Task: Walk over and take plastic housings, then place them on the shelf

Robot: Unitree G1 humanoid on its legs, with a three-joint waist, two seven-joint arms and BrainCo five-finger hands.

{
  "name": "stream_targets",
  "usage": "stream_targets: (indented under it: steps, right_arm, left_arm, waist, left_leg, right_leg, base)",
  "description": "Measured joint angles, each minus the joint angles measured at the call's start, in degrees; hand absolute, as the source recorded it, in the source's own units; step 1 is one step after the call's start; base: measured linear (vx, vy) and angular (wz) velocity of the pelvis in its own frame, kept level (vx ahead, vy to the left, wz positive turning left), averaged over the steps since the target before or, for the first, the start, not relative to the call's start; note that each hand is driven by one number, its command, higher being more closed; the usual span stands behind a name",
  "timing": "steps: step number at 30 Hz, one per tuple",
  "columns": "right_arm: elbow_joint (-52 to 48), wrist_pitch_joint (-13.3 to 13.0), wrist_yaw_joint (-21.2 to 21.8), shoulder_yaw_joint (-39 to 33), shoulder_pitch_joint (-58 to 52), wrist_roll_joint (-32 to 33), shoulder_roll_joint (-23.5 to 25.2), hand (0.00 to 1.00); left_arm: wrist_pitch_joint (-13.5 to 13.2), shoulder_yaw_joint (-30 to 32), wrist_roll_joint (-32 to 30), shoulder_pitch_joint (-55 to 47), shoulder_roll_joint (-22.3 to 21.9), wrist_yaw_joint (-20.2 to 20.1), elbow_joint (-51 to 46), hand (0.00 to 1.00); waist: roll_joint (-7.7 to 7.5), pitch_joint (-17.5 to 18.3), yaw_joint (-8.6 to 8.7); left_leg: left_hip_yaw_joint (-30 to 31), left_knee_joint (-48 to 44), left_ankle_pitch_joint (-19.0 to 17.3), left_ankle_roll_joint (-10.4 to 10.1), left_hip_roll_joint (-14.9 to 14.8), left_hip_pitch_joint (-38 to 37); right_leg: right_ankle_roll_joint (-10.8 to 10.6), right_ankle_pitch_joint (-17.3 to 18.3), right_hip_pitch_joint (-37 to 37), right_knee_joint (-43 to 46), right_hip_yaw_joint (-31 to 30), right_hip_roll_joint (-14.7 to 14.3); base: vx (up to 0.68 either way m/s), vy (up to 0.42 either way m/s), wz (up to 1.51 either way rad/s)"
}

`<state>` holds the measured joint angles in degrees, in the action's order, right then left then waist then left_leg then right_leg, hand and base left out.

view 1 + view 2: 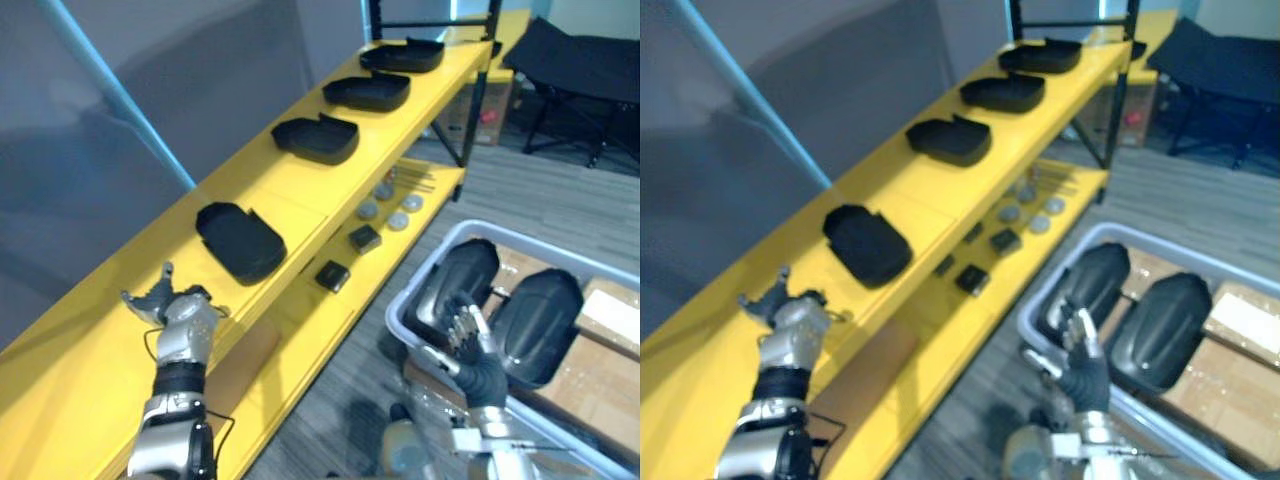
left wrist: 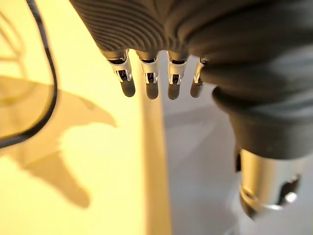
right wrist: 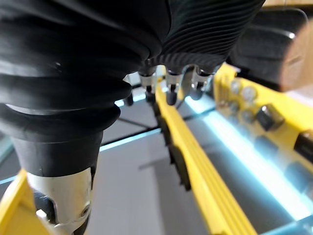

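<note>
Several black plastic housings lie in a row on the yellow shelf's top board (image 1: pixel 120 300); the nearest housing (image 1: pixel 240 240) is just beyond my left hand (image 1: pixel 185 318). That hand hovers over the board, open, with fingers (image 2: pixel 149 81) spread and nothing in it. Two more housings (image 1: pixel 455 280) (image 1: pixel 535 310) lie in a pale bin (image 1: pixel 400 320) on the right. My right hand (image 1: pixel 478 368) is at the bin's near rim, beside the left housing, open with straight fingers (image 3: pixel 168 88) and empty.
The lower shelf board (image 1: pixel 300 310) carries small black boxes (image 1: pixel 332 275) and grey discs (image 1: pixel 398 220). Cardboard cartons (image 1: pixel 610 310) lie by the bin. A black folding cot (image 1: pixel 580 60) stands at the back right. A grey wall (image 1: pixel 150 80) runs behind the shelf.
</note>
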<state>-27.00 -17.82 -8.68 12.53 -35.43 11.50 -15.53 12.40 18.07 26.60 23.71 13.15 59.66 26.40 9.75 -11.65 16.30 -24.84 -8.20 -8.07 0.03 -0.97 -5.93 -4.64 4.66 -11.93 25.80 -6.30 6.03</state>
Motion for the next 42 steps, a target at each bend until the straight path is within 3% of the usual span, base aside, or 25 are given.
stream_targets:
  steps: [1, 2, 5, 10, 12, 13, 16, 17, 18, 19, 21, 23, 27, 29, 33, 36, 39, 42]
  right_arm:
    - [0.03, 0.0, 0.29, 0.3, -0.75, 0.01, -0.12, 0.0]
    - [0.28, 0.01, 0.6, 0.44, -0.94, 0.01, -0.26, 0.0]
    - [0.54, 0.08, 1.42, 0.41, -0.58, 0.02, -0.5, 0.0]
    - [0.54, -0.02, 2.59, 0.63, -0.49, -0.01, -0.49, 0.0]
    - [0.53, -0.73, 2.84, 0.65, -0.48, -0.06, -0.52, 0.0]
    - [0.53, -0.93, 2.89, 0.65, -0.48, -0.07, -0.52, 0.0]
    - [0.36, -3.1, 3.77, 0.41, -0.34, -1.37, -0.78, 0.0]
    - [0.29, -4.41, 3.8, -0.03, -0.31, -1.8, -0.79, 0.0]
    - [0.23, -4.97, 3.78, -0.34, -0.45, -2.18, -0.79, 0.0]
    - [-0.16, -6.49, 3.71, -2.22, -1.0, -3.25, -0.65, 0.0]
    - [-0.43, -7.3, 3.7, -4.09, -1.11, -3.25, -0.65, 0.0]
    - [-0.52, -8.25, 3.74, -7.61, -1.61, -3.36, -0.42, 0.0]
    - [3.92, -5.59, 4.81, -13.91, 1.27, -2.32, -0.26, 0.0]
    - [11.74, -3.75, 3.12, -17.67, 4.85, 0.09, 0.43, 0.0]
    - [22.54, -2.77, -2.92, -27.99, 12.41, 2.59, 0.92, 0.0]
    - [23.0, -2.86, -7.66, -31.97, 16.6, 1.03, 1.05, 0.0]
    - [22.96, -3.24, -10.13, -33.22, 19.13, -0.09, 1.73, 0.0]
    - [22.91, -3.63, -9.76, -34.41, 20.44, -0.06, 3.1, 0.0]
  left_arm:
    - [-0.65, 1.75, -0.05, -1.18, 0.04, -0.3, -0.28, 0.0]
    - [-1.92, 2.65, -0.18, -2.25, 0.04, -1.03, -0.96, 0.0]
    - [-2.81, 3.31, -0.12, -2.68, 0.03, -2.72, -1.56, 0.0]
    - [-9.78, 3.28, 0.5, -2.7, 0.07, -5.27, -3.52, 0.0]
    - [-14.36, 3.27, 0.58, -3.46, 0.08, -6.82, -5.25, 0.0]
    - [-15.03, 3.27, 0.58, -3.7, 0.08, -6.91, -5.5, 0.0]
    - [-22.99, 2.35, 0.41, -10.89, 0.05, -8.52, -14.41, 0.0]
    - [-26.59, 0.26, -0.75, -17.5, -0.11, -8.81, -22.04, 0.0]
    - [-27.81, -0.95, -2.13, -21.33, -0.21, -8.86, -26.54, 0.0]
    - [-30.38, -3.31, -7.56, -33.28, -1.66, -9.03, -37.94, 0.0]
    - [-31.22, -3.57, -9.8, -40.68, -3.7, -9.7, -43.59, 0.0]
    - [-31.19, -3.47, -11.49, -50.64, -5.48, -11.31, -48.2, 0.0]
    - [-30.54, -3.1, -14.14, -57.11, -6.16, -16.61, -48.85, 0.0]
    - [-30.53, -3.12, -14.6, -56.78, -6.79, -18.84, -48.4, 0.0]
    - [-30.31, -3.08, -16.04, -53.95, -6.87, -21.78, -46.95, 0.0]
    - [-30.3, -3.06, -16.42, -51.2, -6.99, -23.33, -46.95, 0.0]
    - [-30.29, -3.06, -17.31, -49.3, -7.67, -24.94, -47.0, 0.0]
    - [-30.29, -3.05, -18.07, -48.06, -8.51, -25.26, -47.01, 0.0]
  waist:
    - [-0.17, 0.55, 0.07]
    - [0.66, 1.06, -0.4]
    - [1.9, 1.56, -0.43]
    - [1.02, 2.02, -0.61]
    - [0.12, 2.5, -1.06]
    - [0.07, 2.62, -1.13]
    - [-0.13, 3.23, -1.3]
    - [-0.04, 3.3, -1.65]
    - [-0.04, 3.3, -1.95]
    - [-0.2, 3.55, -3.86]
    - [-0.25, 3.75, -5.39]
    - [-0.7, 4.19, -8.66]
    - [-2.31, 4.85, -12.95]
    - [-3.3, 5.62, -13.89]
    - [-3.5, 5.77, -14.2]
    - [-3.23, 5.9, -14.11]
    - [-3.23, 5.89, -14.19]
    - [-3.43, 5.76, -14.32]
  left_leg:
    - [-0.84, -0.32, -0.01, -0.44, 0.42, -0.15]
    - [-1.12, -0.49, -0.03, -0.66, 0.93, -0.14]
    - [-0.91, -0.41, 1.3, -2.19, 0.32, -0.8]
    - [-0.78, -1.93, 1.68, -2.59, -0.12, -0.29]
    - [-0.67, -2.23, 1.69, -2.6, 0.07, 0.22]
    - [-0.66, -2.22, 1.69, -2.6, 0.09, 0.27]
    - [0.8, -1.63, 1.7, -2.6, 0.66, 1.58]
    - [1.12, -1.4, 1.7, -2.6, 0.87, 2.04]
    - [1.52, -1.11, 1.69, -2.61, 1.05, 2.1]
    - [2.85, -0.17, 1.6, -2.66, 1.68, 2.18]
    - [3.72, -0.32, 0.73, -2.57, 1.71, 2.73]
    - [5.52, -0.66, 0.36, -2.03, 1.79, 3.21]
    - [9.63, -0.79, 0.38, -1.58, 1.84, 4.36]
    - [11.48, -0.25, 1.34, -1.28, 1.86, 4.98]
    - [13.91, 1.17, 2.62, -0.88, 2.06, 5.02]
    - [15.38, 1.9, 3.29, -0.85, 2.11, 5.03]
    - [16.43, 1.99, 3.31, -0.88, 1.77, 4.62]
    - [16.57, 2.19, 3.31, -0.89, 1.36, 4.45]
  right_leg:
    - [0.25, 3.92, 0.2, 4.44, 0.18, 0.55]
    - [0.6, 6.78, 0.45, 3.98, 0.22, 1.08]
    - [1.08, 7.54, 0.62, 3.9, 0.81, 0.98]
    - [1.32, 7.96, 0.97, 3.96, 1.35, 1.11]
    - [1.18, 7.88, 0.97, 3.38, 1.38, 1.36]
    - [1.15, 7.87, 0.96, 3.28, 1.39, 1.38]
    - [0.44, 7.43, 0.88, 2.31, 1.83, 1.91]
    - [0.24, 7.31, 0.87, 1.88, 2.18, 2.22]
    - [0.15, 7.26, 0.95, 1.66, 2.61, 2.48]
    - [-0.19, 7.14, 1.13, 1.22, 3.31, 2.99]
    - [-0.48, 7.01, 1.36, 0.75, 4.06, 3.11]
    - [-0.82, 7.01, 2.52, -0.05, 6.23, 3.9]
    - [-1.14, 6.97, 5.3, -2.39, 11.25, 5.04]
    - [-0.97, 6.19, 6.22, -3.86, 13.1, 4.98]
    - [-1.01, 5.2, 8.2, -6.88, 15.7, 4.87]
    - [-0.9, 4.86, 8.83, -8.18, 17.12, 4.75]
    - [-0.67, 4.56, 10.22, -9.77, 17.57, 4.15]
    - [-0.48, 4.07, 10.97, -11.16, 17.76, 3.56]
  base:
    - [0.02, -0.071, -0.06]
    - [0.04, -0.081, -0.02]
    - [0.01, -0.075, 0.09]
    - [0.0, -0.018, 0.03]
    - [0.0, 0.042, 0.03]
    - [0.02, 0.041, 0.03]
    - [0.03, 0.046, 0.14]
    - [0.03, 0.046, 0.19]
    - [0.05, 0.063, 0.33]
    - [0.05, 0.046, 0.29]
    - [0.05, 0.029, 0.32]
    - [0.05, 0.023, 0.53]
    - [0.04, -0.003, 0.62]
    - [0.06, -0.008, 0.48]
    - [0.06, -0.006, 0.33]
    - [0.06, -0.024, 0.24]
    - [0.03, -0.038, 0.08]
    - [0.0, -0.035, 0.0]
